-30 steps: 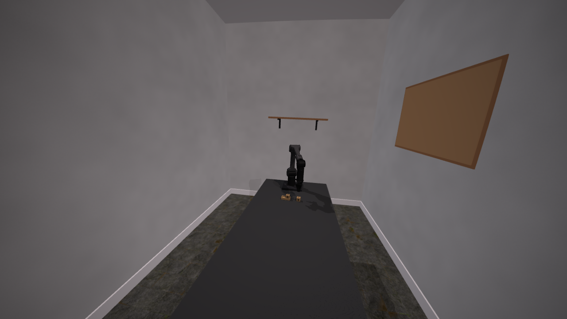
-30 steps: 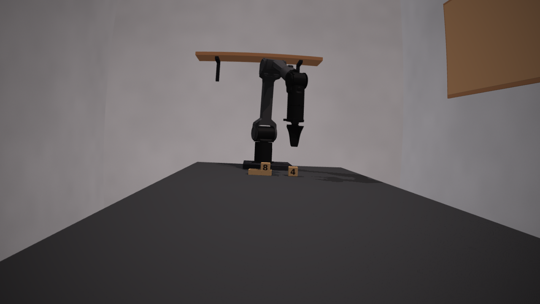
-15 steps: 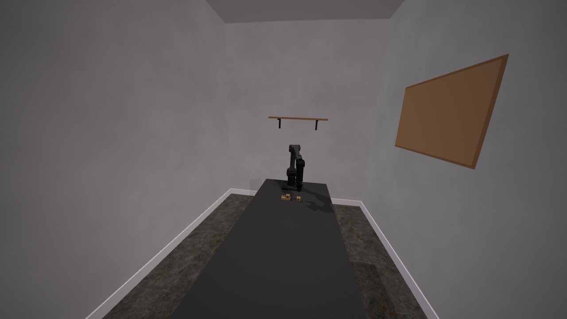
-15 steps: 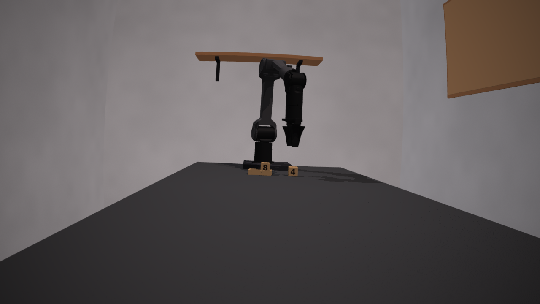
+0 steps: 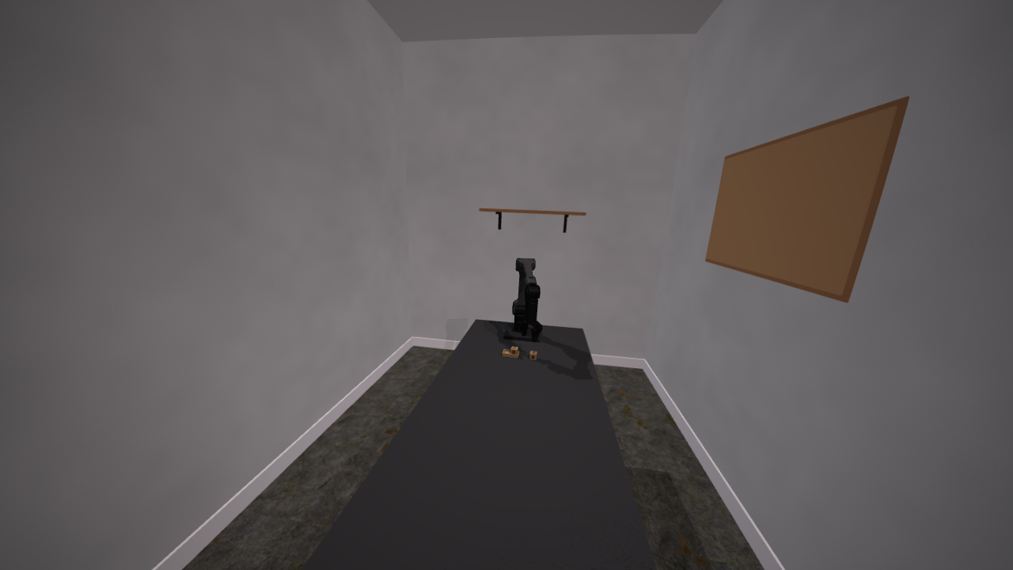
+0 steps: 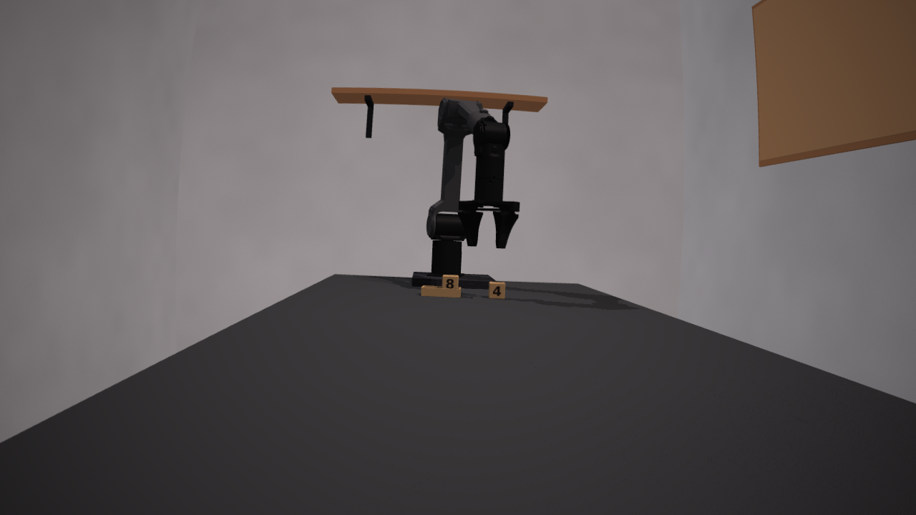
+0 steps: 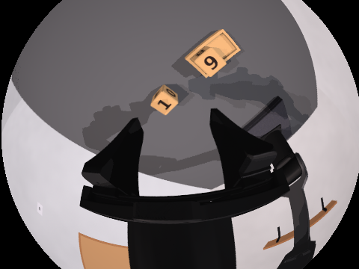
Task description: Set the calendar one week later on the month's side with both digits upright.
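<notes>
While the black two-fingered gripper [image 6: 486, 244] [image 7: 174, 120] hangs with fingers spread, holding nothing, the small wooden numbered cube [image 5: 533, 355] [image 6: 497, 290] [image 7: 164, 100] sits outside the shallow wooden tray [image 5: 506, 353] [image 6: 432, 292] [image 7: 231, 54], near the desk's robot-side edge, so its placing remains, the other wooden cube [image 5: 514, 350] [image 6: 450, 282] [image 7: 210, 62] occupying one end of the tray, whose long axis runs roughly along that edge, with the 8 facing the exterior view.

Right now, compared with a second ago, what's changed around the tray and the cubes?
The gripper has turned about its upright axis, so the exterior view now shows two fingers apart instead of one edge-on outline, and it has shifted slightly left in that view. Nothing was taken hold of. The tray, the cube showing 8 and the cube showing 4 stayed put.
</notes>
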`<action>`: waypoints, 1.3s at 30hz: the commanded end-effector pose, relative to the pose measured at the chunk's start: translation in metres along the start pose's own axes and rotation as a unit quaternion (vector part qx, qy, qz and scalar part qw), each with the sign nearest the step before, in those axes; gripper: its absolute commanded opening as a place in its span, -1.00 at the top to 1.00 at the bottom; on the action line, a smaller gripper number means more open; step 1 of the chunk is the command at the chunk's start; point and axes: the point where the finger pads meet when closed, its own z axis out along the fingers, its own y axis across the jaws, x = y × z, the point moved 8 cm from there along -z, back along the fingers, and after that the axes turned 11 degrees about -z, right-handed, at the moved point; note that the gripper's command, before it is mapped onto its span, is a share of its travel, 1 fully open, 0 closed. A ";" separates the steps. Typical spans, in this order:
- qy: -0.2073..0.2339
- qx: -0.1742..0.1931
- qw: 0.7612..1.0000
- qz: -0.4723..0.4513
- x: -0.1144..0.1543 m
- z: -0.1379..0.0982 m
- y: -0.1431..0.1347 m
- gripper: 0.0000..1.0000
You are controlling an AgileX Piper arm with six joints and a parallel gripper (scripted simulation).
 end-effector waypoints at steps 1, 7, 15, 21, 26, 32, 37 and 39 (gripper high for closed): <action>0.002 -0.005 0.999 -0.042 -0.002 -0.001 -0.003 -1.00; 0.001 -0.005 0.977 -0.214 -0.008 -0.001 -0.012 -1.00; 0.000 -0.005 0.874 -0.487 -0.017 -0.001 -0.027 -1.00; -0.001 -0.005 0.797 -0.604 -0.021 -0.001 -0.034 -1.00; -0.002 -0.005 0.691 -0.723 -0.025 -0.001 -0.043 -1.00; -0.002 -0.004 0.571 -0.821 -0.028 -0.001 -0.051 -1.00; -0.003 -0.004 0.520 -0.854 -0.030 -0.001 -0.054 -1.00; -0.003 -0.004 0.492 -0.871 -0.030 -0.001 -0.056 -1.00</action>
